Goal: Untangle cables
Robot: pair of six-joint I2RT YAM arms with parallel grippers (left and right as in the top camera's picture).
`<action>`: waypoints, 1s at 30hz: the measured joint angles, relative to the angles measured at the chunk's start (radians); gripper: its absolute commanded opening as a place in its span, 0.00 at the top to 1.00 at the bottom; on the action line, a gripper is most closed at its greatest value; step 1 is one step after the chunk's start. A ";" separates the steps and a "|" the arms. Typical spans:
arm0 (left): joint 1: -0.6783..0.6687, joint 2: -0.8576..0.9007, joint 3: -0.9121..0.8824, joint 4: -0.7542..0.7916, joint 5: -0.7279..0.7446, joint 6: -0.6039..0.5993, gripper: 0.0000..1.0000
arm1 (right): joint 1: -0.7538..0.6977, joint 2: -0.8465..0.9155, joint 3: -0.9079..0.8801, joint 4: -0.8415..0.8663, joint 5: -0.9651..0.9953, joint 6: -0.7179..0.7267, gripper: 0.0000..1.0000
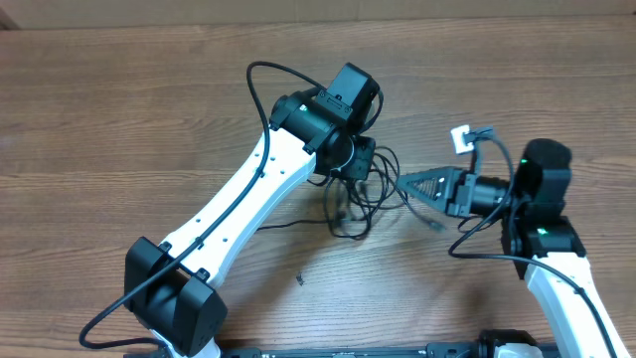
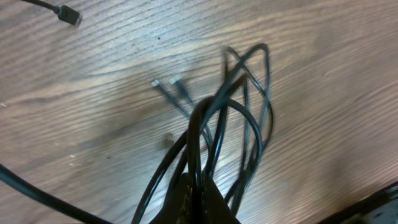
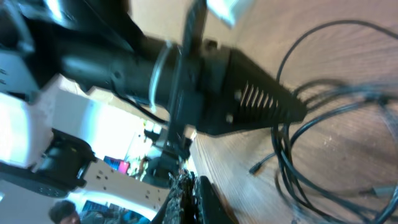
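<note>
- The thin black glossy cables (image 1: pixel 356 207) hang over mid-counter as a looped bundle, its long axis running from the left tool (image 2: pixel 198 198) toward the robot's side.
- Two silver-tipped plug ends (image 2: pixel 165 86) dangle above the brown wood-grain counter (image 1: pixel 149 109).
- The left tool is clamped on the gathered strands.
- The black ribbed right tool (image 1: pixel 405 183) is closed to a point at the bundle's side; whether it pinches a strand is unclear.

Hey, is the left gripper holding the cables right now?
Yes, in the left wrist view the looped cables converge into the shut left gripper at the bottom edge of the frame.
</note>
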 measured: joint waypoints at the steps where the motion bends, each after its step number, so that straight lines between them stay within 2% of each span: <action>1: 0.000 0.000 0.000 -0.003 -0.003 0.024 0.96 | -0.009 -0.001 0.000 0.013 -0.003 0.014 0.96; 4: 0.000 0.000 0.000 -0.013 -0.011 0.082 0.96 | -0.048 -0.003 0.000 0.057 -0.009 0.052 0.95; 5: 0.000 0.000 0.000 -0.013 -0.014 0.097 0.96 | -0.058 -0.003 0.000 0.059 -0.008 0.060 0.91; 7: 0.000 0.000 0.000 -0.014 -0.018 0.121 0.96 | -0.077 -0.003 0.000 0.063 -0.004 0.070 0.76; 12: 0.000 0.000 0.000 -0.012 -0.005 0.148 0.96 | -0.100 -0.003 0.001 0.047 0.023 0.089 0.22; 15: 0.001 0.000 0.000 -0.008 0.034 0.153 0.96 | -0.100 -0.003 0.001 0.013 0.039 0.078 0.00; 22: 0.035 0.000 0.010 -0.006 0.161 0.156 0.96 | -0.100 -0.005 0.001 -0.122 0.097 0.035 0.00; 30: 0.060 0.000 0.016 -0.007 0.195 0.156 0.96 | -0.100 -0.005 0.001 -0.126 0.126 0.024 0.00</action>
